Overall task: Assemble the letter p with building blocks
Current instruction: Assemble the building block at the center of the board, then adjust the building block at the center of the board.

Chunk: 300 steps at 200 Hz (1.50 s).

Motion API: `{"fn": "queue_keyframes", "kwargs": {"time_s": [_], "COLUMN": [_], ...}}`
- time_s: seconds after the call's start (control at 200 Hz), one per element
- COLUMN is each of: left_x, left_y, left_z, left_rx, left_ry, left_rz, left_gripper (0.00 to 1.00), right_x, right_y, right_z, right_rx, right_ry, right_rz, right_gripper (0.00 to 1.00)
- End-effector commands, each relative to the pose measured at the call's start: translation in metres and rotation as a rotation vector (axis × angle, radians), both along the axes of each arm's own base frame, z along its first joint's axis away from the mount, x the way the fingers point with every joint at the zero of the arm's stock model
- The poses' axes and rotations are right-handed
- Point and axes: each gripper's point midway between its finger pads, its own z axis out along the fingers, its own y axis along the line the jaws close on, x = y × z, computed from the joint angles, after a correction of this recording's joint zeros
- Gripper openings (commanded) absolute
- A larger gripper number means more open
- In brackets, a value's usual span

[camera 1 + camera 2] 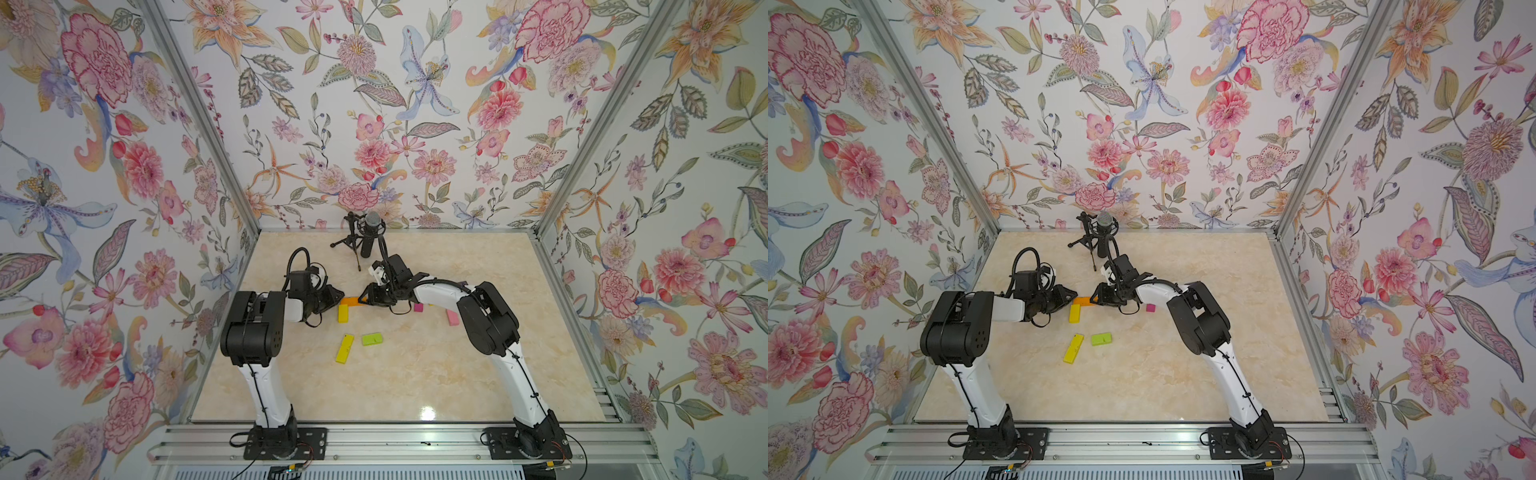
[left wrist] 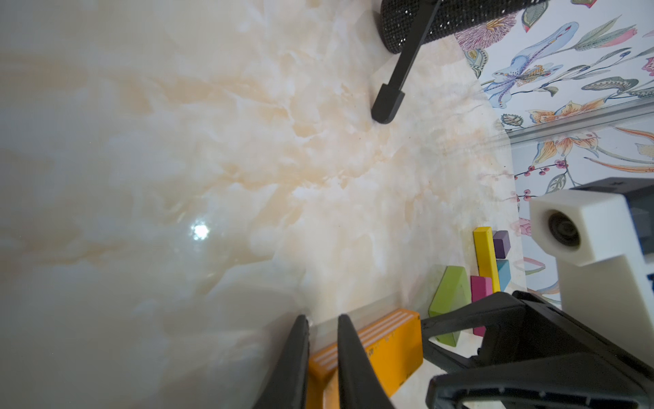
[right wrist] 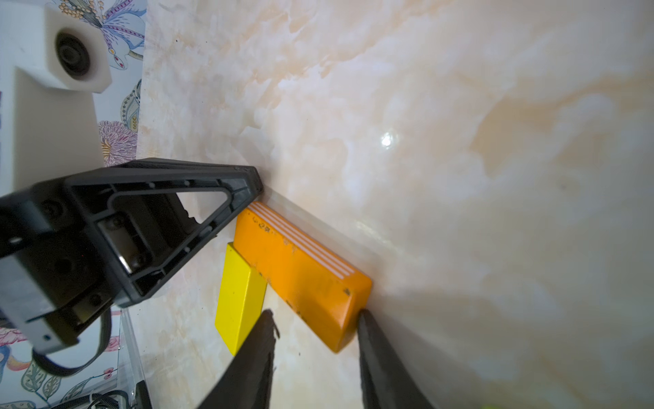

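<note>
A long orange block lies flat at mid-table, and a short yellow block butts against its near side at the left end. My left gripper stands over that left end, its fingers a narrow gap apart, tips on the table just past the block, pinching nothing. My right gripper is open at the right end: one fingertip touches the block's corner, the other stands clear beside the yellow block.
A loose long yellow block and a lime block lie nearer the front. A magenta block and a pink one lie beside the right arm. A black microphone on a tripod stands at the back.
</note>
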Motion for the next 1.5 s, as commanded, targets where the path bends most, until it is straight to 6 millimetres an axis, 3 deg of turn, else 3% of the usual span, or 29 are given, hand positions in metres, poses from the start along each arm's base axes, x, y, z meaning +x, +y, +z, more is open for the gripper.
{"fn": "queue_keyframes", "kwargs": {"time_s": [0.0, 0.095, 0.23, 0.475, 0.675, 0.756, 1.036, 1.496], "left_x": [-0.018, -0.016, -0.019, -0.046, -0.069, -0.073, -0.080, -0.082], "left_y": [0.021, 0.039, 0.054, 0.047, 0.046, 0.040, 0.022, 0.014], "left_z": [-0.026, -0.020, -0.014, -0.011, -0.009, -0.009, -0.014, -0.020], "left_rx": [0.050, 0.064, 0.093, 0.065, 0.071, 0.072, 0.086, 0.073], "left_ry": [0.123, 0.112, 0.110, 0.129, 0.142, 0.145, 0.151, 0.158], "left_rz": [0.078, 0.133, 0.172, 0.158, 0.160, 0.141, 0.115, 0.102], "left_gripper": [0.27, 0.43, 0.44, 0.38, 0.34, 0.25, 0.18, 0.14], "right_x": [-0.008, -0.007, -0.005, -0.003, -0.004, -0.008, -0.028, -0.039], "right_y": [-0.001, -0.003, -0.010, -0.027, -0.055, -0.060, -0.038, -0.029], "right_z": [-0.023, -0.022, -0.022, -0.013, -0.005, 0.002, 0.017, 0.006], "right_rx": [-0.035, -0.035, -0.043, -0.067, -0.134, -0.138, -0.054, -0.006], "right_ry": [0.048, 0.046, 0.044, 0.002, -0.065, -0.089, -0.092, -0.055], "right_rz": [0.004, -0.001, -0.014, -0.038, -0.082, -0.074, 0.006, 0.015], "right_gripper": [0.39, 0.39, 0.40, 0.40, 0.40, 0.40, 0.38, 0.36]}}
